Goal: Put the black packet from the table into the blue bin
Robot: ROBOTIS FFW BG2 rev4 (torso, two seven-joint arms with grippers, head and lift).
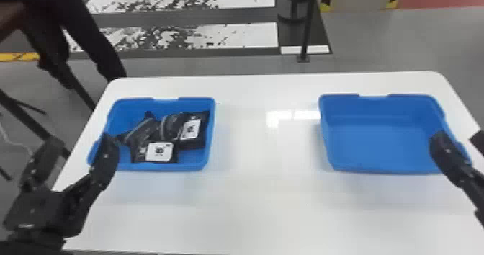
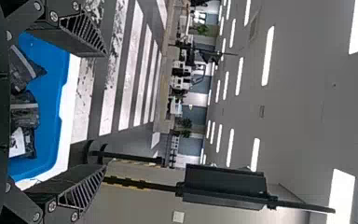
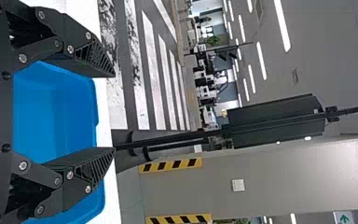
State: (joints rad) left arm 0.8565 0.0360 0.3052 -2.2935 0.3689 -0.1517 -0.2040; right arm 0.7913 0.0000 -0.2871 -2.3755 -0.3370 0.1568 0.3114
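Packets point(image 1: 159, 152) inside left bin point(image 1: 169, 167) | seem light, soft, maybe slippery; better pinch across middle | left gripper point(image 2: 105, 111) near bin, right gripper point(image 3: 114, 112) well right; both jaws apart

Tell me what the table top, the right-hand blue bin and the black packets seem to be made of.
Table top: glossy white, perhaps laminate; it mirrors bright light.
Right-hand blue bin: probably moulded plastic, smooth and evenly coloured, with rounded corners.
Black packets: likely flexible plastic or foil film, slightly shiny, judging by creases and pale glints; which film, I can't tell.
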